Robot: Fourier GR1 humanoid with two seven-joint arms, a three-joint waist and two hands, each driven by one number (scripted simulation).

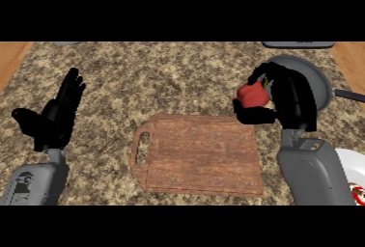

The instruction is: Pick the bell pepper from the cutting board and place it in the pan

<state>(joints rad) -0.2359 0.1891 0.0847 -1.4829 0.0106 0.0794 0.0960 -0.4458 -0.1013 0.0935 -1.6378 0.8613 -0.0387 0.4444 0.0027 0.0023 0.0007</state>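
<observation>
- The carry step is in hand: the bell pepper [252, 96] is off the cutting board [200, 155] and held in the air by the right hand [294, 102], just past the board's far right corner.
- The right hand's fingers [262, 72] curl over the pepper from the far side and the thumb closes under it, so it is pinched between them.
- The pepper hangs at the near left rim of the pan [320, 83], not yet over its middle.
- Next, I judge, the hand needs a short move right and away, then down, before the fingers let go.
- A greenish stem tip shows at the pepper's upper right, so its long axis seems to tilt from the board towards the pan.
- The left hand [53, 118] rests open over the desk [178, 79] at the left, fingers straight and together.
</observation>
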